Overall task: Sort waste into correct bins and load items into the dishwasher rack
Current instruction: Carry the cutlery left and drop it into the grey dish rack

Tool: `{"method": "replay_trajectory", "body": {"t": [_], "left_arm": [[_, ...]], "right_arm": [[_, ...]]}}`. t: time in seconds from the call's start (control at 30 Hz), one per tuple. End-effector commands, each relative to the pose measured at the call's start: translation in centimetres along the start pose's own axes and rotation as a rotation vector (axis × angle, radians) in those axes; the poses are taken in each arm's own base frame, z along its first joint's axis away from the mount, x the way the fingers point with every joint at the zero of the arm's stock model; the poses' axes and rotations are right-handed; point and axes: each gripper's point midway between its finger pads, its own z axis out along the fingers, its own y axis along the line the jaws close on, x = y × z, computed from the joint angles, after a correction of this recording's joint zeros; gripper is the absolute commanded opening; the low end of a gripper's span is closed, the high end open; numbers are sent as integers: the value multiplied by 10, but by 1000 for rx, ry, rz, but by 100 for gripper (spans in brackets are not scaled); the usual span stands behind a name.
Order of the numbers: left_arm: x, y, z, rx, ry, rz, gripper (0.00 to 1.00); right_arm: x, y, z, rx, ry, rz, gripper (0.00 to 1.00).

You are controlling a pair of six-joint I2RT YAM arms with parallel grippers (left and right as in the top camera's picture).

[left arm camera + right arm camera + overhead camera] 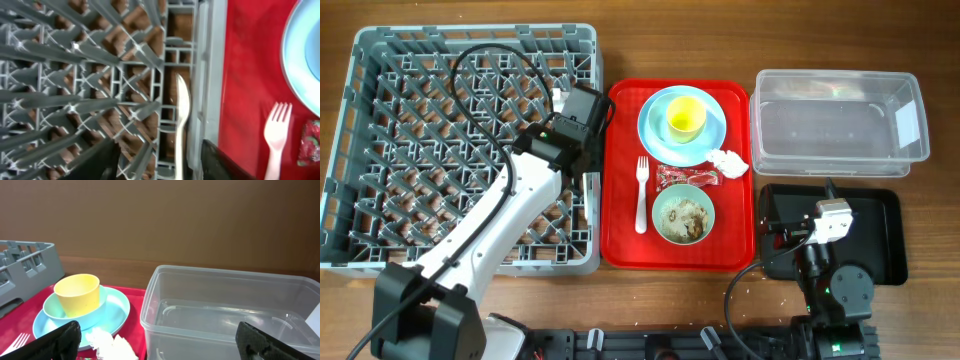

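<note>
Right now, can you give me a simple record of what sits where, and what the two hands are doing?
rack: grey, table's left
spoon: lying in rack's right edge row
left hand: open, above spoon
red tray: holds fork, plate, wrapper, napkin, scraps bowl
yellow cup: in second bowl on the plate
right hand: open, empty, over black tray
clear tub: beyond black tray

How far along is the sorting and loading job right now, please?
Done: the spoon sits in the rack, the open left hand around it. In hand: nothing. Left: fork, plate, cup, bowl of scraps, napkin and wrapper, all on the red tray; the clear tub looks empty.
</note>
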Motion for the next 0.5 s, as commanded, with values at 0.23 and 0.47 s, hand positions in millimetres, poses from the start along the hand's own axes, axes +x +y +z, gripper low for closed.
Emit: {"method": "replay_trajectory", "body": {"t": [0.23,0.47], "left_arm": [[5,-66,-81,493,21,-18,29],[52,-124,-43,472,182,116,34]], "right_arm": [[-1,2,0,-12,-7,-14,100],[-1,2,0,-12,-7,-14,100]]}}
